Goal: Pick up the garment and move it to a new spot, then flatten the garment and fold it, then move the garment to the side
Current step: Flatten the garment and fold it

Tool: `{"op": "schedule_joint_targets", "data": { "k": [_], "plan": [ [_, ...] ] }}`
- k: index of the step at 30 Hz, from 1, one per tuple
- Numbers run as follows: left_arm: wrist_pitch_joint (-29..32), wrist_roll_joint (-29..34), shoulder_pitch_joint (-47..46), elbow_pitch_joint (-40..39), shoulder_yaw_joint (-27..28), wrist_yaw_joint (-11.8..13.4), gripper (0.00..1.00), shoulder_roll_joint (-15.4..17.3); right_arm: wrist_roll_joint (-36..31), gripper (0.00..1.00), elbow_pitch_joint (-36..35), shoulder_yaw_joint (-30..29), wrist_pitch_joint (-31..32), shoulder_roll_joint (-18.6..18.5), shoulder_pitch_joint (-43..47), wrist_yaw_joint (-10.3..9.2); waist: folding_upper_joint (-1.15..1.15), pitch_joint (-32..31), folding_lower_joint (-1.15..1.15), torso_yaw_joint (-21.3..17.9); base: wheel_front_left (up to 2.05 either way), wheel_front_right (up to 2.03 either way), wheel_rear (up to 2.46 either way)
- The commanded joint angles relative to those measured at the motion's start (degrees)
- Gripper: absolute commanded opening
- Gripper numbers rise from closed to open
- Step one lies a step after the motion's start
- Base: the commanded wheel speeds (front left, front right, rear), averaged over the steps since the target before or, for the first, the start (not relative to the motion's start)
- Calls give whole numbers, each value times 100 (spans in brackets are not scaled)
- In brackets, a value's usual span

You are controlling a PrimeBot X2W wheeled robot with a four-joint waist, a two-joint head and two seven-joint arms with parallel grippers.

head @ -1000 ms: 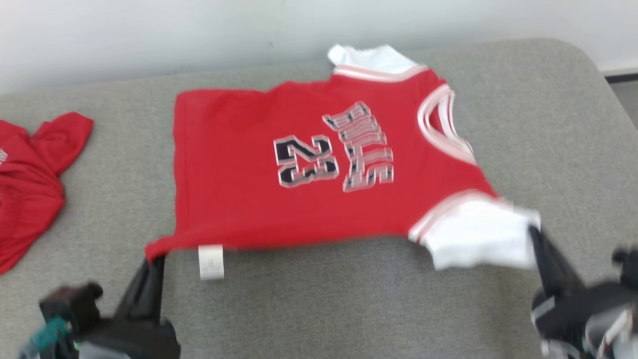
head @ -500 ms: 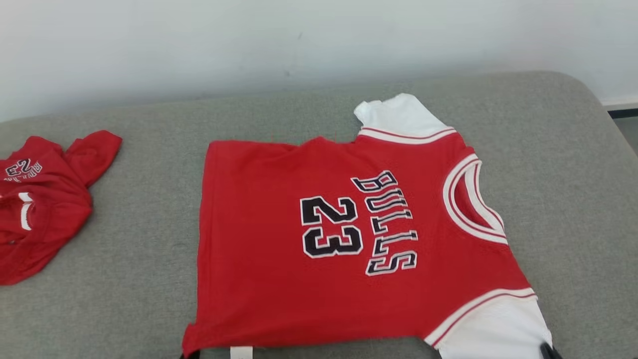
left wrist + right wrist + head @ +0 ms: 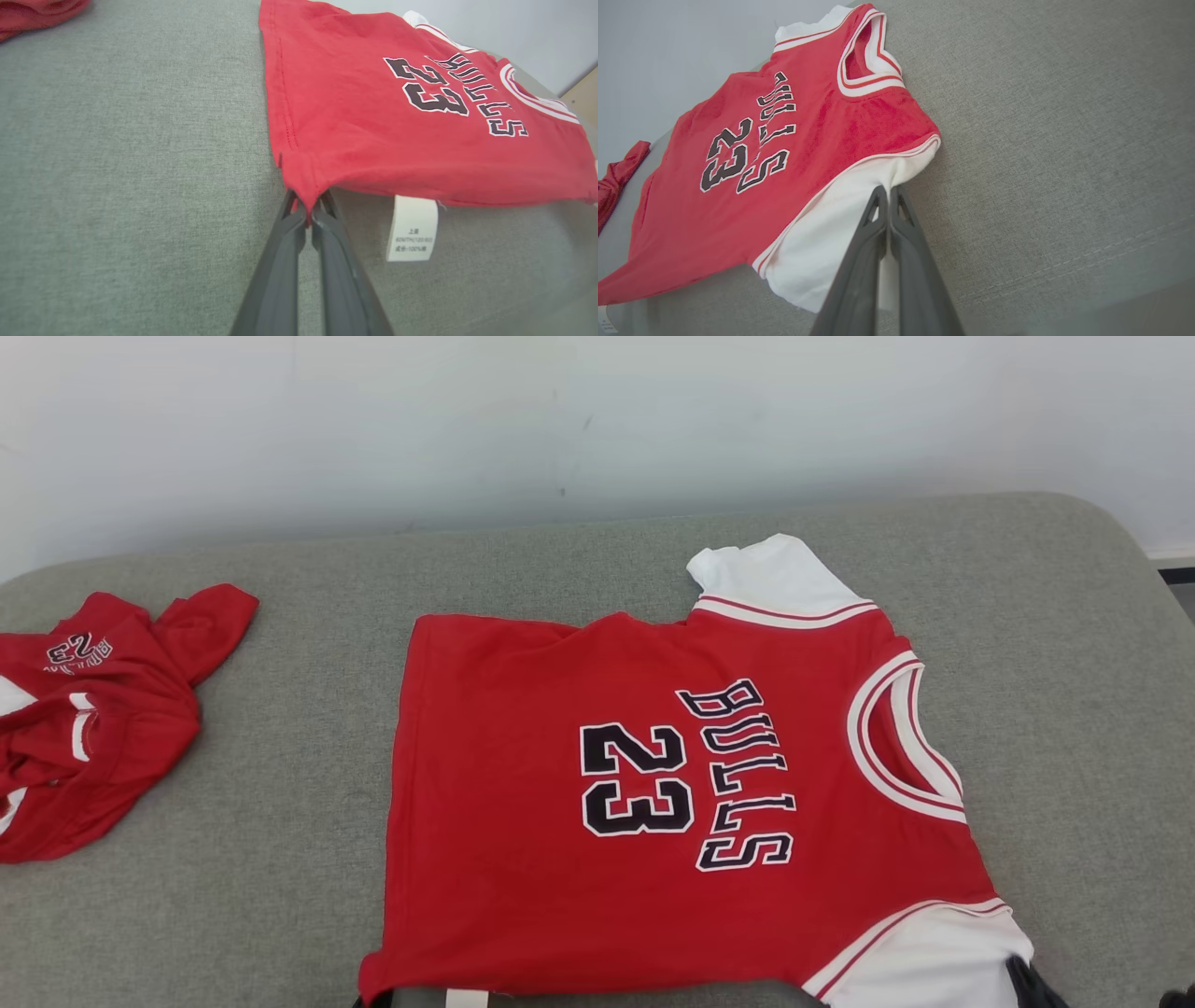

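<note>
Spread on the grey upholstered bench (image 3: 280, 859), the limp, light red-and-white cotton jersey (image 3: 653, 784) looks best held by its edges: left gripper (image 3: 308, 210) pinches its hem corner (image 3: 299, 179), right gripper (image 3: 888, 196) its white sleeve (image 3: 831, 242).

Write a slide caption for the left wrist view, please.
Left jaws shut on a hem corner of the red jersey, spread on the grey cushion, white tag showing.

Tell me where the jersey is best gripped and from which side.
The jersey lies flat, collar to the right, its near edge lifted. Grip that edge's ends from the near side: hem corner, as the left gripper pinches it, and white sleeve, as the right gripper does.
</note>
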Motion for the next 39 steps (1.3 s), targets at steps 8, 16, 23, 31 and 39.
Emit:
{"op": "schedule_joint_targets", "data": {
  "k": [8,16,23,31,39],
  "plan": [
    [97,366,-679,59,-150,-143,0,175,399,0,11,-155,512,35,-1128,-14,0,178,0,-30,0,0,0],
    [345,486,-1480,308,-275,-407,0,205,204,0,877,-260,804,-69,-2385,-14,0,450,0,26,0,0,0],
    [501,493,-2276,876,-347,-640,0,144,21,0,2016,-314,574,-120,-3453,-14,0,626,0,59,0,0,0],
    [246,470,-2623,1465,-347,-697,100,-55,-137,100,2619,137,-217,-417,-3760,-14,0,607,0,18,0,0,0],
    [53,265,-2026,1496,-196,-603,100,-242,-209,100,2681,815,-734,-1054,-3137,-14,0,430,0,-29,0,0,0]
  ]
}}
